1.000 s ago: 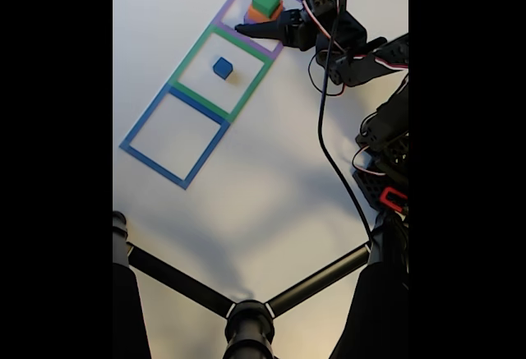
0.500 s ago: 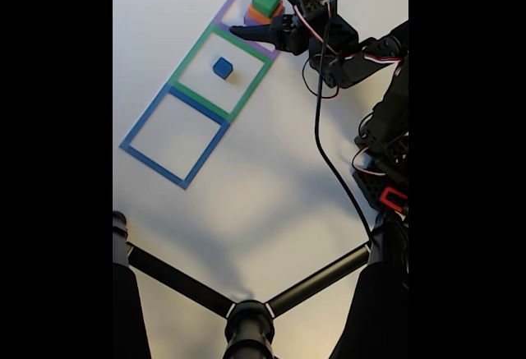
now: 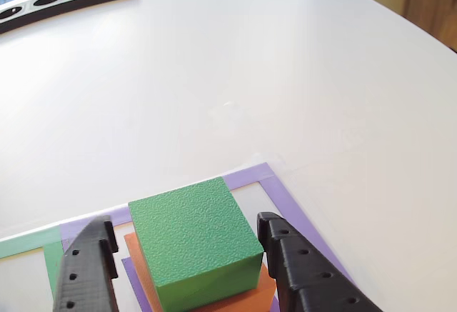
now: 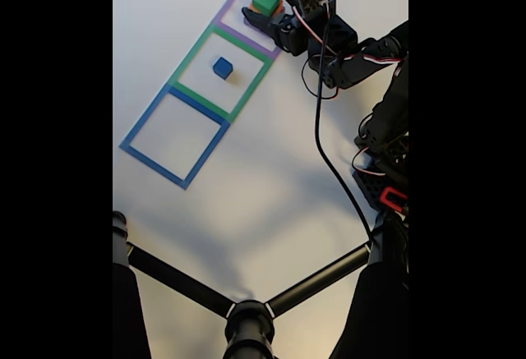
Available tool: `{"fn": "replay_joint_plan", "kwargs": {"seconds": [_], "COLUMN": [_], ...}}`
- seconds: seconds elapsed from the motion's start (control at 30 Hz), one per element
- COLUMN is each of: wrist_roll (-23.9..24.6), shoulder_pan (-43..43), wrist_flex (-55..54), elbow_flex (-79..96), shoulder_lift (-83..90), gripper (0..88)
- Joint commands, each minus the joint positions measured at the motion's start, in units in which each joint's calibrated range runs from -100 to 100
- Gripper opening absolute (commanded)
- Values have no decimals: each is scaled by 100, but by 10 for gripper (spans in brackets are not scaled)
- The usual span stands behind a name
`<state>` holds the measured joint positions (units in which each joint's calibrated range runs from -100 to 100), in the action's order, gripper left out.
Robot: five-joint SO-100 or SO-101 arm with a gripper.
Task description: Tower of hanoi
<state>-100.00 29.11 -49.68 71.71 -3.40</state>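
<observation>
Tool (image 3: 189, 269) jaws apart, green cube (image 3: 193, 237) between fingers, untouched.

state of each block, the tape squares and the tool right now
green cube: on top of the orange block, between the open tool fingers, not gripped
orange block: under the green cube, on a purple slab
blue cube: alone on the table inside the green tape square
blue tape square: nothing inside
purple tape square: holds the stack
tool: open, straddling the green cube
</observation>
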Motion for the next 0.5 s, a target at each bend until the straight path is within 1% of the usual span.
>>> {"fn": "replay_joint_plan", "kwargs": {"seconds": [0.0, 0.17, 0.3, 0.47], "wrist_roll": [0, 0, 0, 0], "shoulder_pan": [-108, -131, -200, -261], "wrist_flex": [-111, -119, -103, 3], "elbow_flex": [-70, -70, -43, 30], "shoulder_lift": [196, 212, 276, 429], "gripper": [143, 109, 60, 49]}}
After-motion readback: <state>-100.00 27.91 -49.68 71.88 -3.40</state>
